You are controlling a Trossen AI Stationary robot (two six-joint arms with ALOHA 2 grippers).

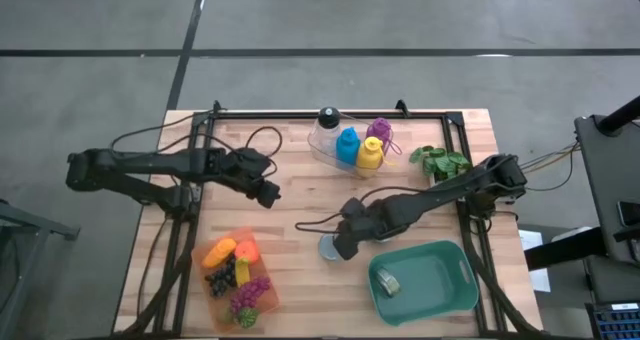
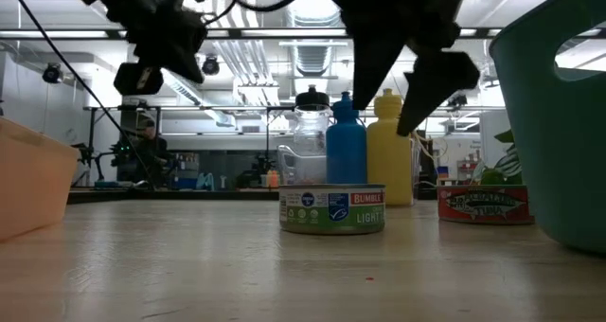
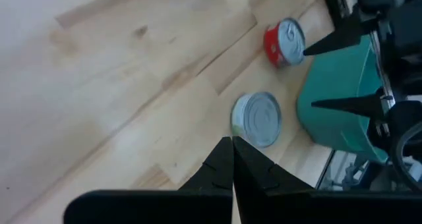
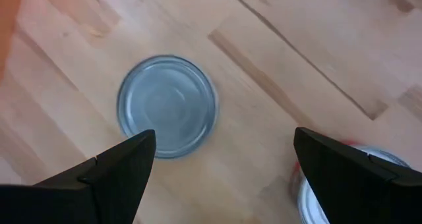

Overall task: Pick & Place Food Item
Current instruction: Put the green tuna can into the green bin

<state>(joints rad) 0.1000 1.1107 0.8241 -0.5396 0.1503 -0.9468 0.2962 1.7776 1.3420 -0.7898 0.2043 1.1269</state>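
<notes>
Round metal tuna can (image 4: 167,105) on wood-plank table (image 4: 290,46), under wide-spread right end effector (image 4: 224,161)

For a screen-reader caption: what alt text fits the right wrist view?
The right pincer, fingers spread wide, hangs over a silver-topped can standing on the wooden table. A second can peeks in beside one finger.

Looking down on your table (image 1: 300,195), a tuna can (image 1: 330,247) sits near the centre, just left of a bin (image 1: 425,278) at the front right. A tray (image 1: 222,290) holding toy fruit lies at the front left. At the back centre, bottles (image 1: 358,150) stand side by side beside a jar (image 1: 327,130). A leafy sprig (image 1: 442,162) lies right of them.
</notes>
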